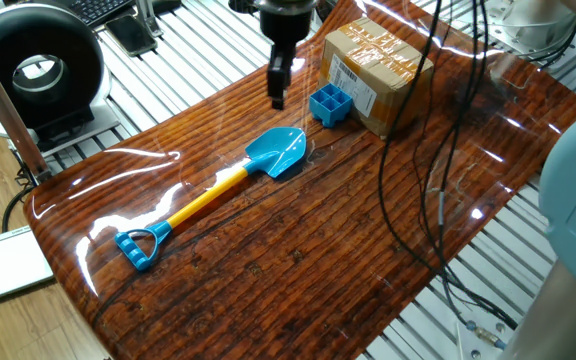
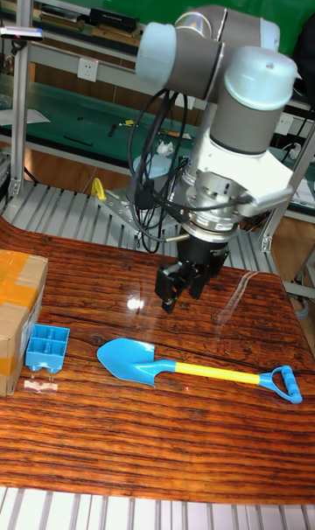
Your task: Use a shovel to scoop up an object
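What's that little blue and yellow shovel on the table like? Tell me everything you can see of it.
The shovel looks like a plastic toy: a light-blue pointed blade, a yellow shaft and a blue D-shaped loop handle. It lies flat on the glossy wooden table, its blade pointing toward a small blue tray without touching it. Nothing holds it; the robot's tool hangs above the table, apart from it.

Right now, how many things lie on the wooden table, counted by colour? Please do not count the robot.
Blue: 1, the small four-compartment tray.
Blue and yellow: 1, the toy shovel.
Brown: 1, the cardboard box.
Total: 3.
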Controlling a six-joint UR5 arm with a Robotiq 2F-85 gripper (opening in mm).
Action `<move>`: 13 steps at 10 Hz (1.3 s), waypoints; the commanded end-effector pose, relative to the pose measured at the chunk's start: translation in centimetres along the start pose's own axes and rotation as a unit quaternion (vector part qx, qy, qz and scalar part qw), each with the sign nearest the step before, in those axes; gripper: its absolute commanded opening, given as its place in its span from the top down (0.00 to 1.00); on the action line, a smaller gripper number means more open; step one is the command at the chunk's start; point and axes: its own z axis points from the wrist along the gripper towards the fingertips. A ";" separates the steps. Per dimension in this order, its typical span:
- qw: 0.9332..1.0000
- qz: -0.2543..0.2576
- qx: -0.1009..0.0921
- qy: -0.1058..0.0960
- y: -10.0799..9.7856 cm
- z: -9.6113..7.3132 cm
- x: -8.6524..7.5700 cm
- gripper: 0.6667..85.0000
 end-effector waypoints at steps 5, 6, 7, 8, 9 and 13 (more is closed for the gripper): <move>0.993 -0.115 -0.012 -0.003 1.0 0.5 -1.5 0.25; 0.992 -0.127 -0.016 -0.008 1.2 1.3 -2.4 0.24; 0.990 -0.136 -0.024 -0.018 1.5 2.5 -3.7 0.21; 0.991 -0.132 -0.028 -0.023 1.7 3.3 -4.5 0.17; 0.991 -0.132 -0.025 -0.022 1.6 4.0 -5.1 0.16; 0.989 -0.149 0.011 -0.018 0.1 4.3 -5.6 0.16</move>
